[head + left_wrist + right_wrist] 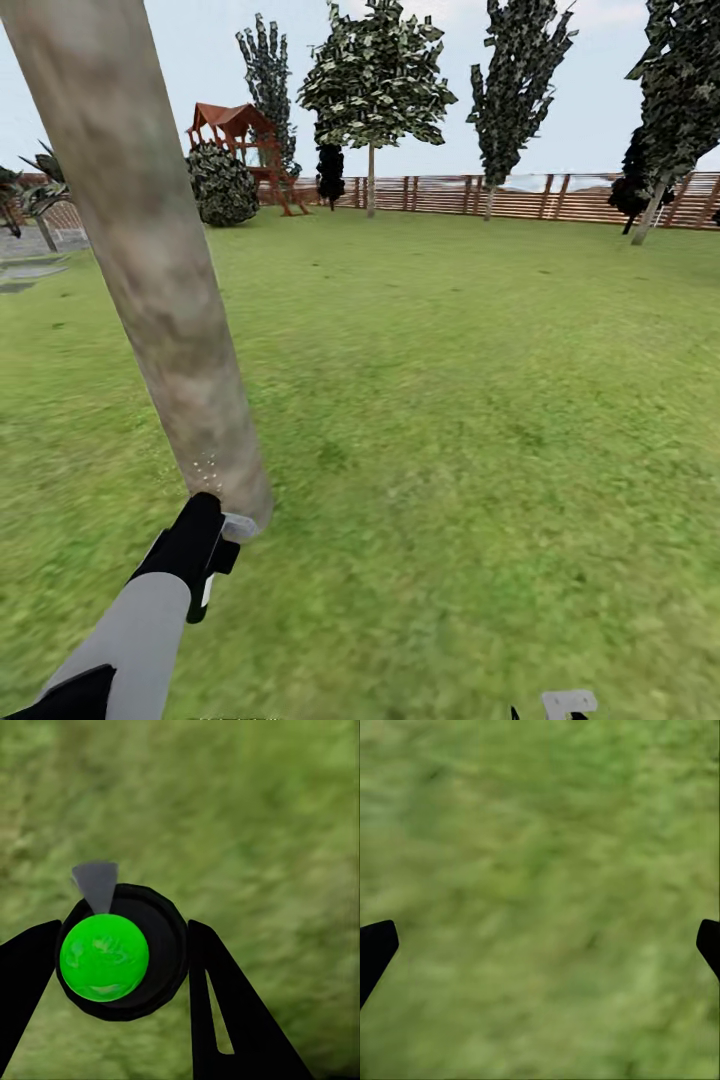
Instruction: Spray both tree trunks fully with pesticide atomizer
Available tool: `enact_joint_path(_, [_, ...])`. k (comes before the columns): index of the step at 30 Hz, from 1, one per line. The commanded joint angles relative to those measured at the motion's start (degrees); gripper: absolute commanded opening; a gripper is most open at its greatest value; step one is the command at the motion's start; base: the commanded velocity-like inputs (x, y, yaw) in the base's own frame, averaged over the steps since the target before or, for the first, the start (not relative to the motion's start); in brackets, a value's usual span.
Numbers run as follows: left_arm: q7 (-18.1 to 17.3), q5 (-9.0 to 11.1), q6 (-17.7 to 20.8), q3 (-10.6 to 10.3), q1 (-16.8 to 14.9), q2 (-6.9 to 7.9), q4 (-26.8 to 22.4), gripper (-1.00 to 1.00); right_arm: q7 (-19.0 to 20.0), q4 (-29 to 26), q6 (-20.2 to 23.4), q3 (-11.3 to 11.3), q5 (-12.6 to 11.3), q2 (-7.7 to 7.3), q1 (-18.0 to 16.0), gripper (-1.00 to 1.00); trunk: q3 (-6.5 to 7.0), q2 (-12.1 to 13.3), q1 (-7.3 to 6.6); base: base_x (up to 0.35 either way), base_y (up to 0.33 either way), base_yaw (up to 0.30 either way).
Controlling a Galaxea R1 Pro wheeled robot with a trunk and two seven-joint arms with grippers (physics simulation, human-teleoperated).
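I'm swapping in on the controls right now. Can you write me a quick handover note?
Left gripper: shut on the pesticide atomizer, held by the base of the near tree trunk; pale specks show on the bark there.
Right gripper: open, empty, over grass.
Done: atomizer picked up, first trunk reached.
Left: finish covering this trunk, whose upper part looks bare, then spray the second tree.

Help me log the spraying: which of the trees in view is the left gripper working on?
The thick mottled trunk rising right in front of the left gripper, with pale specks just above it. The other trees stand far off by the fence.
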Motion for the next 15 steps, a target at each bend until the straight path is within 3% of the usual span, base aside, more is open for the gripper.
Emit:
enact_joint_path(1, [-0.49,-0.65,-0.01,0.33,-0.02,-0.17,0.06,-1.00,-0.29,0.09,-0.20,-0.31,0.61,-0.02,-0.02,1.00,-0.05,-0.02,-0.01,0.014,-0.007,0.271])
enact_joint_path(12, [-0.49,-0.68,-0.02,0.41,0.01,-0.25,-0.04,-1.00,-0.26,0.09,-0.22,-0.31,0.61,0.01,-0.04,1.00,-0.05,-0.02,-0.01,0.185,-0.155,0.271])
enact_joint_path(15, [-0.47,-0.68,-0.02,0.41,0.01,-0.30,-0.01,-1.00,-0.26,0.09,-0.25,-0.31,0.61,-0.03,-0.03,1.00,-0.05,-0.02,-0.01,0.144,-0.229,0.100])
